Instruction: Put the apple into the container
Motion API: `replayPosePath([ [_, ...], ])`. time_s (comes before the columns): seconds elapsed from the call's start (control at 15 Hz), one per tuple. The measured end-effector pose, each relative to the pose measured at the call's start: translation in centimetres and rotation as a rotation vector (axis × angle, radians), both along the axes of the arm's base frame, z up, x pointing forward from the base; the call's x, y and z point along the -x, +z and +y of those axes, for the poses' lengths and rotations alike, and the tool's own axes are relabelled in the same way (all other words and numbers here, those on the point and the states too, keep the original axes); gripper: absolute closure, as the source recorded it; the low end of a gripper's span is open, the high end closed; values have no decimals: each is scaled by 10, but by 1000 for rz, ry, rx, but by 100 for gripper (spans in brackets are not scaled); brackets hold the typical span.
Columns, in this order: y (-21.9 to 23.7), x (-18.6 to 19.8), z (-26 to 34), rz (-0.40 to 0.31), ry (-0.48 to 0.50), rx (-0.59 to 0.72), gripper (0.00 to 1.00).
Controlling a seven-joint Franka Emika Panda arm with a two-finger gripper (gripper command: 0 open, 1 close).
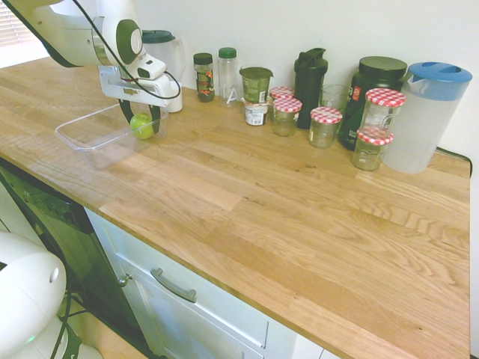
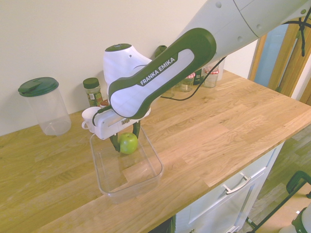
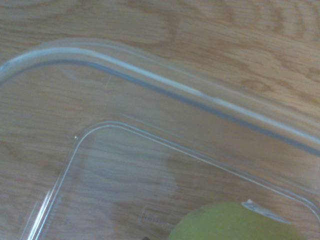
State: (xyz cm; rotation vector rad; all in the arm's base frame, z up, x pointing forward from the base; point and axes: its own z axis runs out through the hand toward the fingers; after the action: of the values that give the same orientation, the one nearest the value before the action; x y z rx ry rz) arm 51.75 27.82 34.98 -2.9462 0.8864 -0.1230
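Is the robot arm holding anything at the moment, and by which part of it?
The dark two-finger pincer holds the round green apple by its opposite sides, above the clear plastic tub's floor.

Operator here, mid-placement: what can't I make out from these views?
- Apple in wrist view: lower part cut off by the picture's edge.
- Whether it touches the container floor: unclear in both exterior views.
- Container's embossed print, wrist view: too faint to read.
- White mug, second exterior view: partly hidden behind the gripper.
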Motion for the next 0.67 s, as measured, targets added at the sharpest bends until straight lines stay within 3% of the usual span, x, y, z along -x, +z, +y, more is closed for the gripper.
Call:
replayPosePath([
  [0.4, 7, 9, 12, 1, 24, 4, 0],
  [0.67, 71, 22, 5, -48, 7, 0, 0],
])
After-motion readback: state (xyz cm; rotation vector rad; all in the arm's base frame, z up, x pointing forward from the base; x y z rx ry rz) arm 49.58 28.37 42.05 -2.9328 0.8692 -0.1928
